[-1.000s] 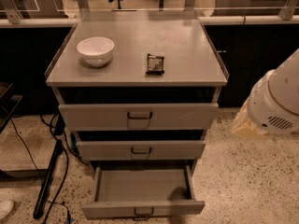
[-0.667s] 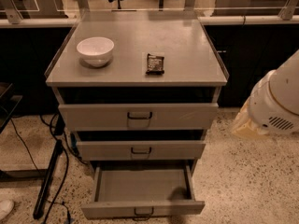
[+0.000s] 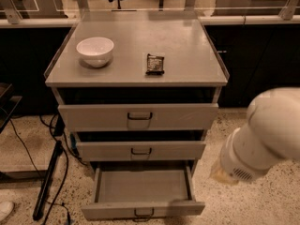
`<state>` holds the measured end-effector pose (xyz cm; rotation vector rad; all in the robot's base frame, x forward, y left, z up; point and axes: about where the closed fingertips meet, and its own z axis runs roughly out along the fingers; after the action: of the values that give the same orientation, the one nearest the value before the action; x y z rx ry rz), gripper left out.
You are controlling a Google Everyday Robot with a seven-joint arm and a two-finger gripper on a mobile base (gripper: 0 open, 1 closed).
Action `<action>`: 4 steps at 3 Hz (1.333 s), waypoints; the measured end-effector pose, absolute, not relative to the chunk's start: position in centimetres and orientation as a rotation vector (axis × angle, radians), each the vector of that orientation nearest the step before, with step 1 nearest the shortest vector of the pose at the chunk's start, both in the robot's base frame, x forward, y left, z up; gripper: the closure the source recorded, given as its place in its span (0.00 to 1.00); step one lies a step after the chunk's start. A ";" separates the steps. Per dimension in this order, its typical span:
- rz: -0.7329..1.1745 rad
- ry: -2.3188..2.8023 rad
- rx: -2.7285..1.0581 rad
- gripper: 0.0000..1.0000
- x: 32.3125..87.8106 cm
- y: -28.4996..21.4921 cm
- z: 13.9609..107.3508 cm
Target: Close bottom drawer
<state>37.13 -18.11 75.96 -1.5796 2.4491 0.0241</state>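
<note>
The grey metal cabinet (image 3: 136, 41) fills the middle of the frame, its flat top running toward the upper edge and its three drawers stacked below. Next in size is the robot's white arm (image 3: 267, 135), a bulky rounded link in the lower right, well apart from the cabinet front. The gripper itself cannot be made out with any certainty, so we cannot tell whether it is open or closed. Of the drawers, the tall top drawer (image 3: 138, 116) and the middle drawer (image 3: 140, 150) each show a dark gap above their fronts, while the bottom drawer (image 3: 140, 189) sits at the lower centre of the frame, pulled well out, so that we look down into its plain bare tray. On the cabinet top a white bowl (image 3: 95, 50) stands toward the upper left and a small dark packet (image 3: 155, 63) lies just right of centre, the two apart from each other. Smallest is the dark loop handle (image 3: 143, 213) on the slim front panel, almost at the bottom edge. We judge the task to be at its approach stage, since nothing touches the drawer. The next move calls for bringing the end of the arm down and leftward to the front panel, then pushing squarely inward near the handle — an off-centre push could skew the drawer on its slides.
</note>
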 end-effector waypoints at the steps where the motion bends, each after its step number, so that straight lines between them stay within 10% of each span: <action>1: 0.123 2.528 -1.566 1.00 34.4 -17.0 68.3; 4: 0.108 2.649 -1.454 1.00 35.8 -17.8 59.0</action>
<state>35.76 -17.79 59.02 -1.4537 2.6487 0.1083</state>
